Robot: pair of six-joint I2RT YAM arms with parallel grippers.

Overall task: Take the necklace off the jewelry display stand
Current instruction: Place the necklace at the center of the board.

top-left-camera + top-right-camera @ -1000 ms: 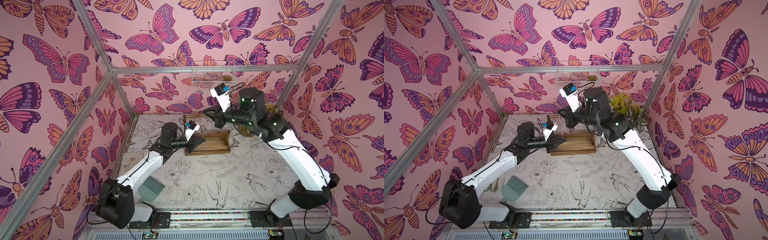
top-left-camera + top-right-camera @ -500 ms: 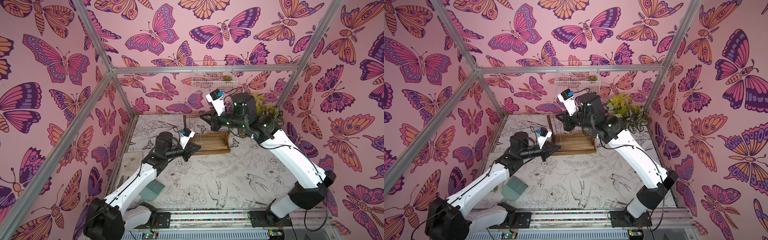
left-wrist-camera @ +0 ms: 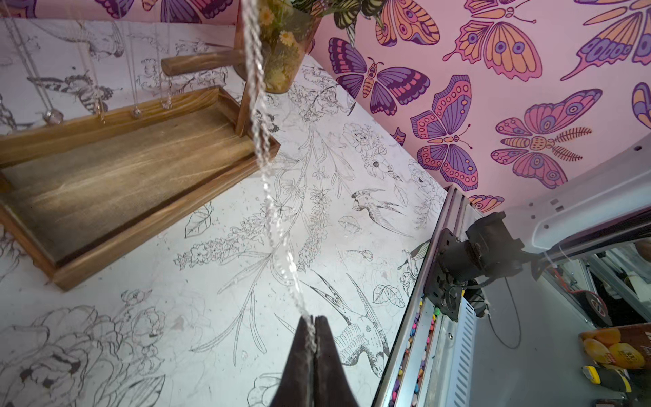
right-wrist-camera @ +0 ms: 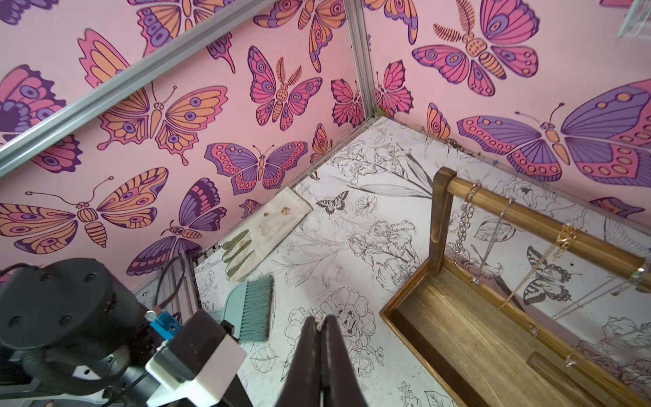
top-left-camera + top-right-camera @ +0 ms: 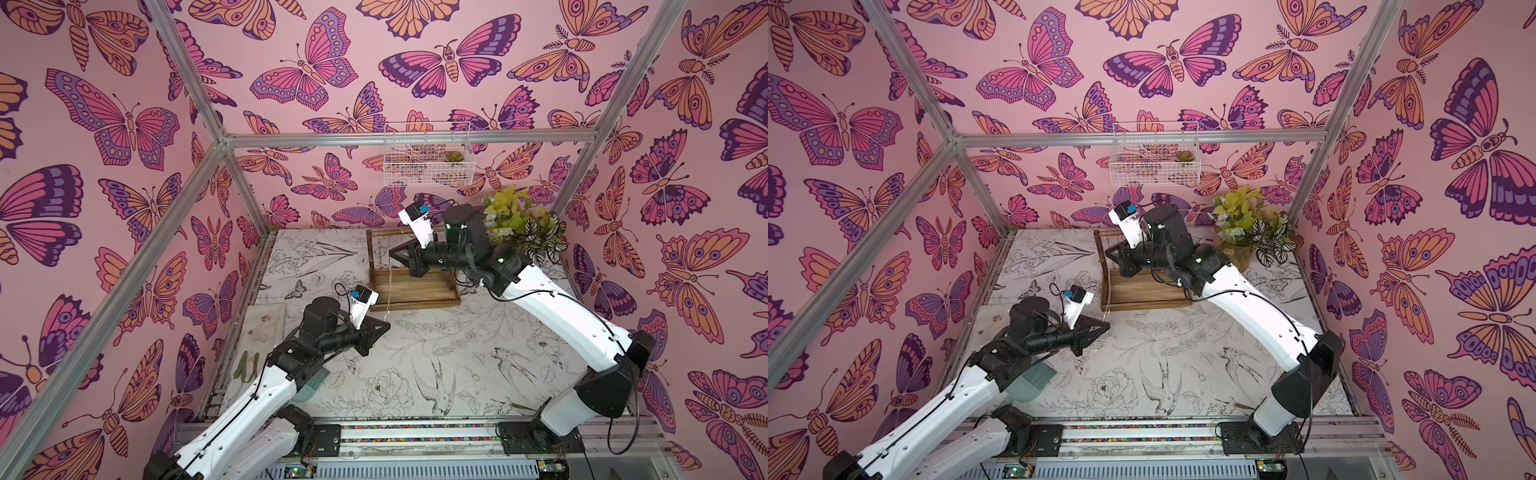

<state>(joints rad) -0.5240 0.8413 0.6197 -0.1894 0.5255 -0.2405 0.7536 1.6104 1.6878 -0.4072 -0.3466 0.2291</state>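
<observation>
Left gripper [image 3: 312,322], pinched shut, is holding the silver necklace [image 3: 262,148] at lower centre; right gripper [image 4: 320,322] is clamping its other end above the jewelry display stand [image 5: 419,304]. Pulling apart may be straining the chain into snapping or slipping.

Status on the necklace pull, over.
Both shut: left fingers on necklace, right fingers on its other end. Chain strung between them, looks clear of the stand. Other necklaces hang on crossbar, apart.
</observation>
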